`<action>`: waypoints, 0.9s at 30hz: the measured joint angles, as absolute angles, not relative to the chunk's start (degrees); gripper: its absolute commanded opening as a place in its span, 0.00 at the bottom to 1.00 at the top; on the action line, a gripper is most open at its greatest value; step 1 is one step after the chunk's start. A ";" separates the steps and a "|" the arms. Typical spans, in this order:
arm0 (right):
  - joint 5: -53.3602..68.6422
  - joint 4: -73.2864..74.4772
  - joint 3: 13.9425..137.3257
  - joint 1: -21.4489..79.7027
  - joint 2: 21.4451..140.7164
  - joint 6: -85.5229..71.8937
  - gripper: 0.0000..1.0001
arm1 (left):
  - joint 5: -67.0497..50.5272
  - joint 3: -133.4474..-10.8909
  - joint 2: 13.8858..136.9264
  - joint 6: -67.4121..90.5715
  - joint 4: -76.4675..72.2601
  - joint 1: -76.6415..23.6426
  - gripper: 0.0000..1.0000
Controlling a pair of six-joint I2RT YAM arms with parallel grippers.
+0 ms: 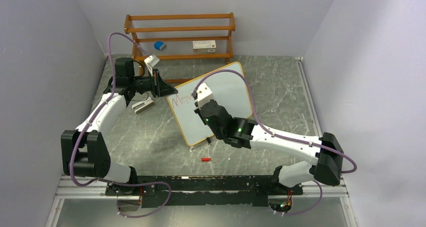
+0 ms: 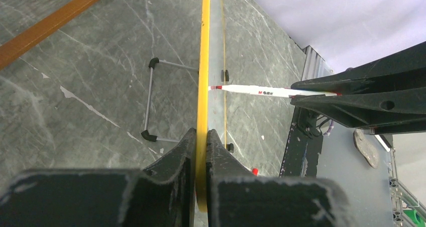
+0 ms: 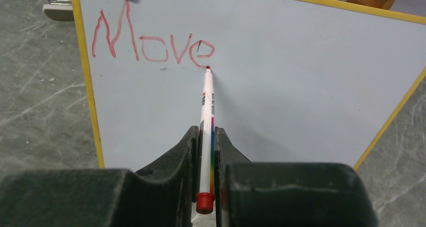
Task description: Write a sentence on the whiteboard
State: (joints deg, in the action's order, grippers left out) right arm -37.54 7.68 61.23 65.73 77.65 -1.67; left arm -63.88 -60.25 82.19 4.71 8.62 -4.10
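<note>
The left jaws pinch the whiteboard (image 3: 301, 86) by its yellow edge, likely steadying it; the right jaws clamp the marker (image 3: 207, 101), tip touching "Move".

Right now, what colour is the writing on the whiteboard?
The writing is red; the right wrist view shows it best.

From overhead, the right arm (image 1: 281, 139) covered the middle of the whiteboard (image 1: 226, 91), so the red writing (image 1: 181, 100) broke off behind it, and the small red piece (image 1: 204, 159) on the desk (image 1: 150, 136) at the board's 6 o'clock was too small to identify. The left wrist camera met the board edge-on, its face unseen; the print on the marker (image 3: 206, 101) and on the white box (image 1: 204, 45) at 12 o'clock was illegible.
</note>
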 measured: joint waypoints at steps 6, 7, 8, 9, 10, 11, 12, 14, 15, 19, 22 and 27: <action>-38.35 7.33 60.95 65.73 77.60 -1.67 0.00 | -63.94 -60.25 82.19 4.71 8.62 -4.10 0.05; -38.37 7.11 60.82 65.73 77.58 -1.65 0.00 | -63.92 -60.25 82.19 4.71 8.62 -4.10 0.05; -38.37 6.96 60.66 65.73 77.52 -1.63 0.00 | -63.92 -60.25 82.19 4.71 8.64 -4.10 0.05; -38.35 6.85 60.60 65.73 77.47 -1.61 0.00 | -63.92 -60.25 82.19 4.71 8.64 -4.10 0.05; -38.30 6.76 60.58 65.73 77.43 -1.61 0.00 | -63.92 -60.25 82.19 4.71 8.64 -4.10 0.05; -38.22 6.76 60.53 65.73 77.34 -1.61 0.00 | -63.92 -60.25 82.19 4.71 8.67 -4.10 0.05; -38.11 6.74 60.45 65.71 77.21 -1.61 0.00 | -63.92 -60.25 82.19 4.67 8.69 -4.10 0.05; -37.89 6.74 60.18 65.65 76.88 -1.56 0.00 | -63.99 -60.27 82.19 4.67 8.80 -4.10 0.05; -37.71 6.70 59.92 65.56 76.60 -1.52 0.00 | -64.07 -60.27 82.19 4.64 8.80 -4.10 0.05; -36.77 6.76 58.63 65.01 74.74 -1.43 0.00 | -64.14 -60.27 82.19 4.47 8.82 -4.10 0.05; -36.10 6.76 58.00 64.05 72.75 -1.43 0.00 | -64.16 -60.27 82.19 4.45 8.84 -4.10 0.05; -34.70 6.55 57.47 61.87 70.28 -1.45 0.00 | -64.16 -60.27 82.19 4.43 8.84 -4.10 0.05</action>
State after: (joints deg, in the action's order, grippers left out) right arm -34.70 6.55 57.47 61.87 70.28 -1.45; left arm -64.16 -60.27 82.19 4.43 8.84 -4.10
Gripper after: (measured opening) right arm 0.150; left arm 0.116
